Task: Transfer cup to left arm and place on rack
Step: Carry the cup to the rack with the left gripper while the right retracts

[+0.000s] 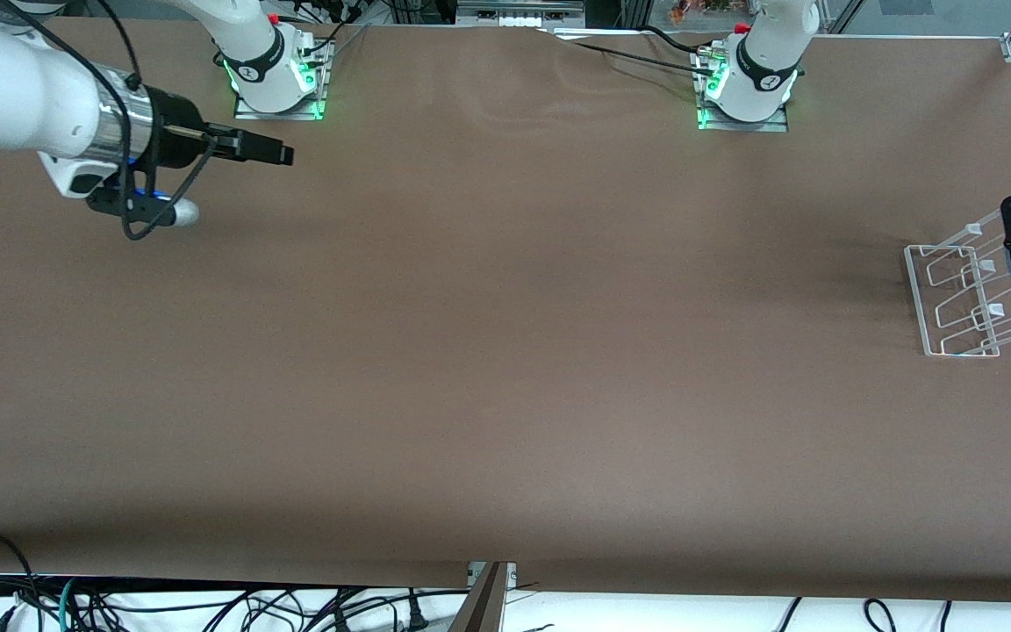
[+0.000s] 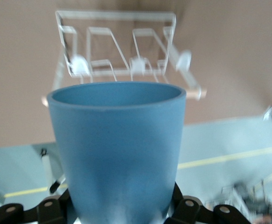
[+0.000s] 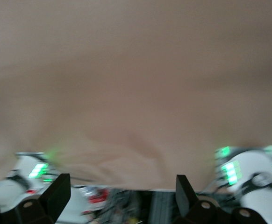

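While the right gripper [image 3: 119, 196] waited wide open over the bench's right-arm end, the left gripper [image 2: 122, 212] held the cup [image 2: 117, 149] over the rack [image 1: 962, 298] near the left-arm edge, the handover apparently done, so lowering it squarely between the loops seemed next.

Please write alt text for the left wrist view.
A blue cup fills the view, held upright in the left gripper. The white wire rack with its wooden rod stands on the brown table past the cup's rim.

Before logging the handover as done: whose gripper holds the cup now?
The left gripper holds it: the cup fills the left wrist view, the rack past its rim. The right gripper is open and empty.
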Motion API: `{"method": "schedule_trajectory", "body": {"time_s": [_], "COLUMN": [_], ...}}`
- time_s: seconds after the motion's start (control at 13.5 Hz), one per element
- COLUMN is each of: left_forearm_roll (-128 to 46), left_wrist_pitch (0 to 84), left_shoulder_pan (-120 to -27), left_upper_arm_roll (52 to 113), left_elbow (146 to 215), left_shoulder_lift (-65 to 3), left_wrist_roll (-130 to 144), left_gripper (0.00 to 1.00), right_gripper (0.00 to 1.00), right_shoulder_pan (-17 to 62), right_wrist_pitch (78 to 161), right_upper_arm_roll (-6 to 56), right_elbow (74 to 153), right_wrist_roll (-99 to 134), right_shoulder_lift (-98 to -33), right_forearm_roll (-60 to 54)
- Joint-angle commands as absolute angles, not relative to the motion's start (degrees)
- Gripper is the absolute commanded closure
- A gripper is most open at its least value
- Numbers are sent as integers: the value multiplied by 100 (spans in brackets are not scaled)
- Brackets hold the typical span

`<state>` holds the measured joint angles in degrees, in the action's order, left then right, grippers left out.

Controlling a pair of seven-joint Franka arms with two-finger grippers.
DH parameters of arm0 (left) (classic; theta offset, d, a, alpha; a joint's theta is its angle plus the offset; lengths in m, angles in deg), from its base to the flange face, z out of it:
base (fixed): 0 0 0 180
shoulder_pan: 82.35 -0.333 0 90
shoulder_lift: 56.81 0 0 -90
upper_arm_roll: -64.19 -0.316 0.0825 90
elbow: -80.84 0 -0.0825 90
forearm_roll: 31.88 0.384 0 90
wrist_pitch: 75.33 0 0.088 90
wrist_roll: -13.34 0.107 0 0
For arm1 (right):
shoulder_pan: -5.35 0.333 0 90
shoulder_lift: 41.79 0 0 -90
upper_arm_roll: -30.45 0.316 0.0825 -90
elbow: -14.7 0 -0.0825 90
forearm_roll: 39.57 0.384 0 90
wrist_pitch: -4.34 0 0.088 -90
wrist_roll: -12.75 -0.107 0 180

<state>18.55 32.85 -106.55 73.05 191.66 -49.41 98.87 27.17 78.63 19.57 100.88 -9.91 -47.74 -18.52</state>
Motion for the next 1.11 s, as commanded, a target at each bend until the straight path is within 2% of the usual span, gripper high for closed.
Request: {"method": "schedule_trajectory", "body": {"time_s": [0.0,0.22,0.44,0.67,1.04], "left_forearm_roll": [2541,3392,3867,4484,5264], "left_wrist_pitch": [3602,3770,3937,4007,4025], "left_shoulder_pan": [-10827,-10898,-10907,-10898,-10863], "left_upper_arm_roll": [7377,7368,7368,7421,7553], "left_elbow": [19606,19931,20317,21125,21767], "left_shoulder_lift": [-5057,-5048,-5092,-5574,-5821], "left_wrist_roll": [9947,9677,9141,8375,7578], "left_gripper": [100,100,100,100,100], "right_gripper": [1,1,1,1,1], "right_shoulder_pan": [2004,1688,1634,1643,1616], "right_wrist_pitch": [7922,8500,9020,9091,9030], "right_upper_arm_roll": [2623,2938,2984,2984,2949], "right_elbow": [10224,10398,10611,10549,10164], "right_wrist_roll": [119,983,1450,1503,1512], "right_shoulder_lift": [-4548,-4548,-4556,-4565,-4715], "right_forearm_roll": [-2688,-3461,-3885,-4044,-4071]}}
